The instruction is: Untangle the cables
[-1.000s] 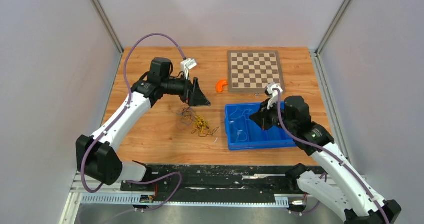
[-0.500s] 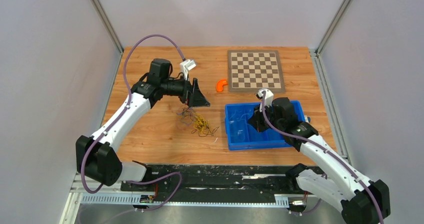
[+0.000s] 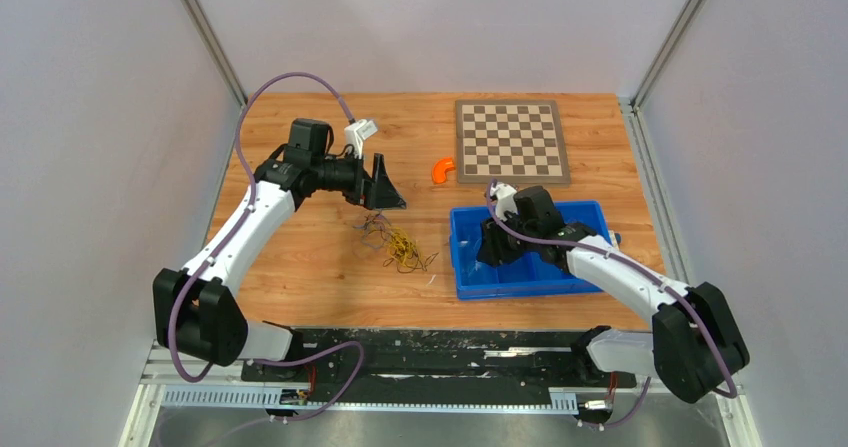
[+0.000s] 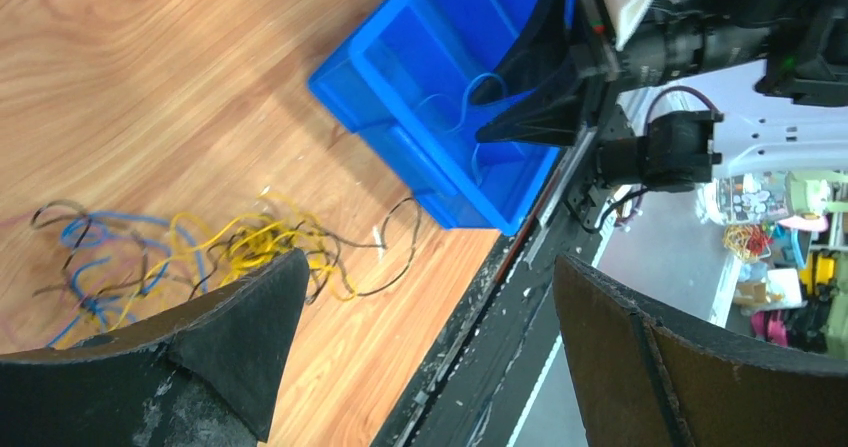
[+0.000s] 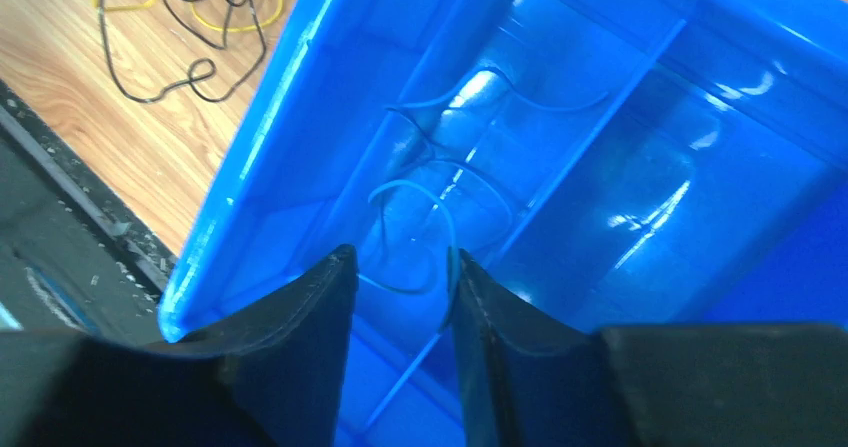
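The cables (image 3: pixel 396 245) lie in a loose tangle of yellow, blue and black strands on the wooden table, left of the blue bin (image 3: pixel 575 285). In the left wrist view the tangle (image 4: pixel 200 247) lies beside my left finger. My left gripper (image 3: pixel 386 195) hovers above and behind the tangle, open wide and empty (image 4: pixel 428 262). My right gripper (image 3: pixel 490 251) reaches down into the bin's left compartment, jaws open with a narrow gap (image 5: pixel 400 259). A thin blue cable (image 5: pixel 425 237) loops on the bin floor between and just beyond my fingers, touching the right finger (image 5: pixel 500 337).
A chessboard (image 3: pixel 510 140) lies at the back right, with an orange piece (image 3: pixel 441 170) just left of it. A black rail (image 3: pixel 430 352) runs along the table's near edge. Grey walls enclose the left, back and right sides.
My right arm has swung left and lowered its gripper into the bin's left compartment. My left gripper has shifted slightly left and back. The tangle has not moved.
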Robot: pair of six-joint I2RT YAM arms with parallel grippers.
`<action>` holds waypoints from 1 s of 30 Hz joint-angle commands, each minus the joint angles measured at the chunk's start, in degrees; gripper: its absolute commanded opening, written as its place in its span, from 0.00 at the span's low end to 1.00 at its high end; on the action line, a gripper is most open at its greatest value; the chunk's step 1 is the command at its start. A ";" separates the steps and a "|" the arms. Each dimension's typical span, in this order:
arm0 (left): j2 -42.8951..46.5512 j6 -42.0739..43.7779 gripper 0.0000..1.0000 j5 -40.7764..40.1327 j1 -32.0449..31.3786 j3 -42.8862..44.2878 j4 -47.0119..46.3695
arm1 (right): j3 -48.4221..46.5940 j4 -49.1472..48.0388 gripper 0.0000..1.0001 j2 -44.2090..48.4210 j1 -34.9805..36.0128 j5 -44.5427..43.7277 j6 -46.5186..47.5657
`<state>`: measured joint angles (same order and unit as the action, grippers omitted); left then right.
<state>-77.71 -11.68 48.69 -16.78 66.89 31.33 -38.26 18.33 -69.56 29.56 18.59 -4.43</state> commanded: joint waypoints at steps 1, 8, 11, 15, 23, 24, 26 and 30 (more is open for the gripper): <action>-1.69 3.65 1.00 -0.79 3.83 0.61 5.00 | -5.52 1.45 0.50 -0.45 0.38 4.50 1.52; -1.75 7.72 1.00 -2.45 7.94 -1.84 6.99 | -7.67 5.95 0.92 7.35 0.32 6.54 6.82; -3.45 8.24 0.98 -4.06 9.77 -3.01 6.02 | -8.92 5.88 0.99 8.45 0.33 8.18 8.63; -9.20 9.47 0.73 -2.96 11.20 -2.71 4.93 | -12.44 3.76 0.95 4.12 0.36 8.98 8.32; -20.42 9.55 0.47 -2.00 10.99 2.39 0.04 | -20.70 -2.11 0.88 -11.16 2.45 12.87 4.78; -21.10 9.44 0.50 -2.01 10.71 2.56 -0.31 | -21.39 -2.75 0.88 -12.52 3.22 12.59 4.76; -23.23 9.55 0.57 -1.82 10.04 2.85 -1.07 | -22.73 -3.85 0.89 -15.11 4.98 11.93 3.21; -25.54 9.47 0.62 -1.35 9.11 2.64 -2.50 | -25.82 -5.65 0.90 -20.46 7.91 10.77 2.17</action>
<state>-101.80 -3.11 45.84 -6.63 67.66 32.03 -59.18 18.00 -86.59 34.79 29.21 -0.16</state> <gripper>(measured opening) 0.609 0.894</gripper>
